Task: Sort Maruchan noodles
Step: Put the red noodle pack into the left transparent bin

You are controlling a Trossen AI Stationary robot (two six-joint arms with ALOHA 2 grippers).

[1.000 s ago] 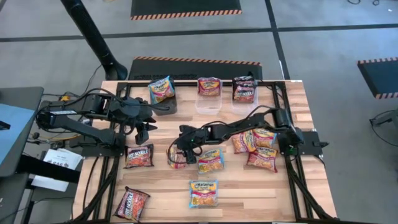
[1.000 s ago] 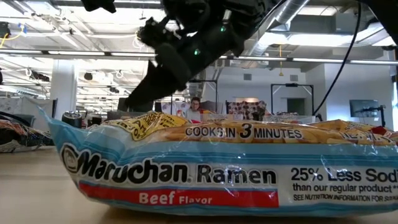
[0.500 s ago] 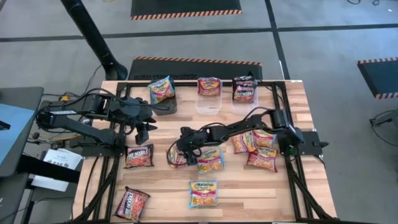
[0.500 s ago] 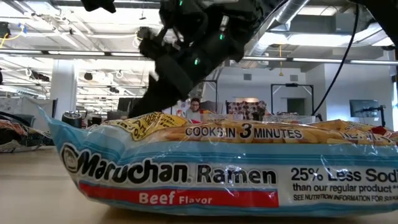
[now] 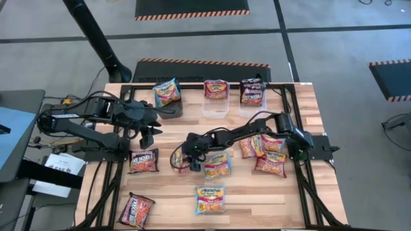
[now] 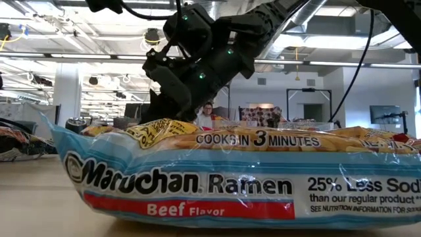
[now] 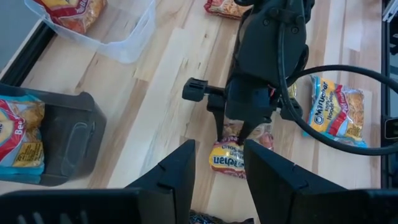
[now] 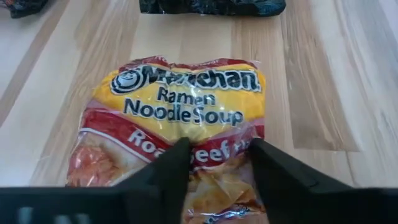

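The tabletop [image 5: 257, 199] was barely sorted: only three packets were seen in the bins along the far edge, a blue one in the black bin [image 5: 168, 106], a red one in the clear bin [image 5: 216, 102] and a black one in the bin beside it [image 5: 252, 96], while eight or so Maruchan noodles [image 5: 210, 198] were left scattered. The right gripper [image 5: 184, 159] was lowered onto a red-and-yellow packet [image 8: 180, 134] mid-table, its jaws part open and straddling one end, touching but not yet clamped, it was judged. The left gripper [image 5: 147, 133] was held part open and empty, well apart over the left side.
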